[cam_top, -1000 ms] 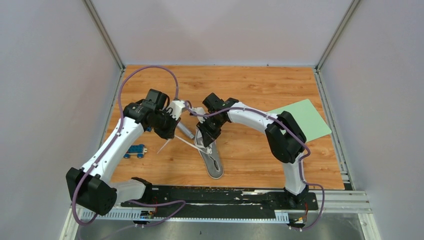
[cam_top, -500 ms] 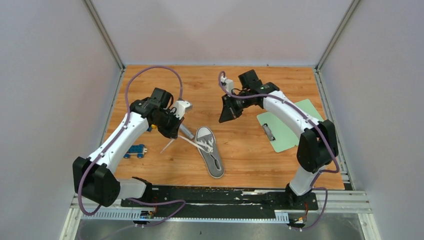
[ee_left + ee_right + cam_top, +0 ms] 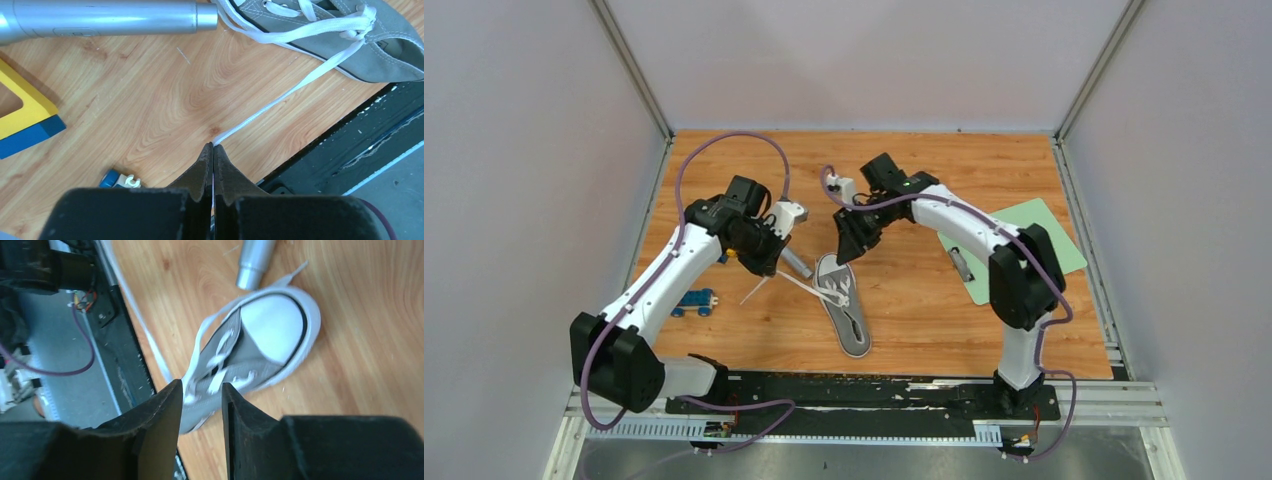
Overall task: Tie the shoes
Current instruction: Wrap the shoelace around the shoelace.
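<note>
Sneaker: a small grey canvas low-top sneaker (image 3: 846, 318) sits sole-down near the middle of the wooden table (image 3: 924, 170), white toe cap pointing to the far side and heel toward the arm bases.
Inside the sneaker: the opening faces up and shows a grey lining; nothing else can be made out in it.
Lace: a white lace (image 3: 300, 82) runs from the upper eyelets across the wood, stretched nearly straight toward the left arm.
Left gripper: the left gripper (image 3: 213, 150) has its jaws pressed together with the lace pinched partway along between them, low over the table to the left of the shoe.
Right gripper: the right gripper (image 3: 199, 390) hangs above the toe end of the sneaker, fingers parted with a clear gap and nothing between them.
Metal cylinder: a silver metal cylinder (image 3: 796, 262) lies on the table, its end just beside the toe cap.
Block: a yellow and blue block (image 3: 25, 117) lies near the cylinder.
Toy car: a blue toy car (image 3: 694, 301) rests left of the sneaker, well apart from it.
Clipboard: a green clipboard (image 3: 1034, 240) lies flat at the table's right side, partly under the right arm.
</note>
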